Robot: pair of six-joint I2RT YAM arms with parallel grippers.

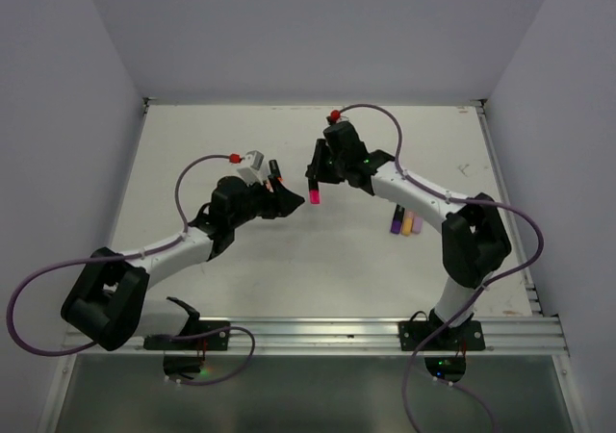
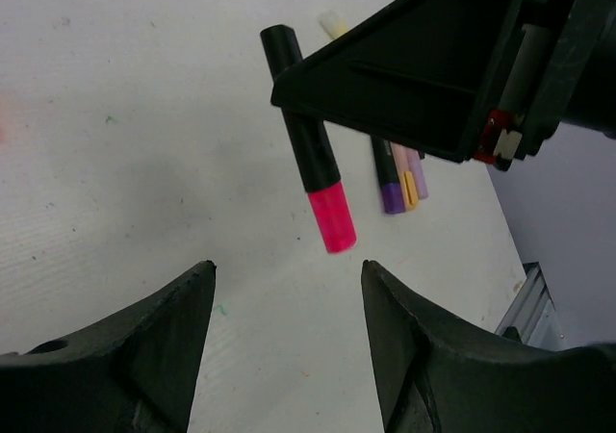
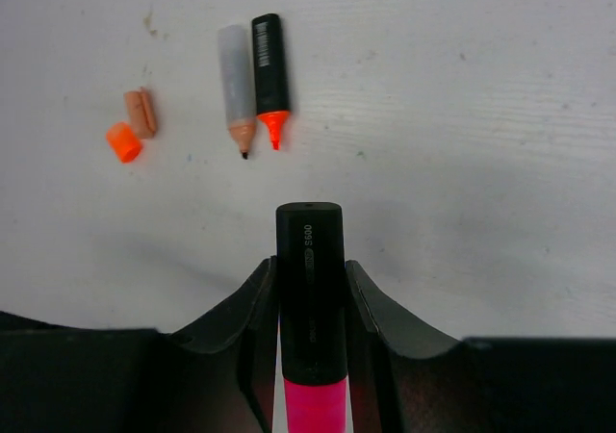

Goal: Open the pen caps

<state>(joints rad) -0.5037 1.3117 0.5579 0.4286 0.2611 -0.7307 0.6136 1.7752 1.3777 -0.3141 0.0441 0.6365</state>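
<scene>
Partly behind right hand point(image 2: 295, 96), highlighter barrel point(image 2: 318, 159)

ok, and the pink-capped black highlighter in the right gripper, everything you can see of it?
Stubby plastic highlighter: glossy black barrel with small white print, bright pink cap still seated on one end. The right gripper is shut on the barrel, holding it clear of the white table. The cap end is beside the left gripper, whose open fingers stop short of the cap without touching it.
</scene>
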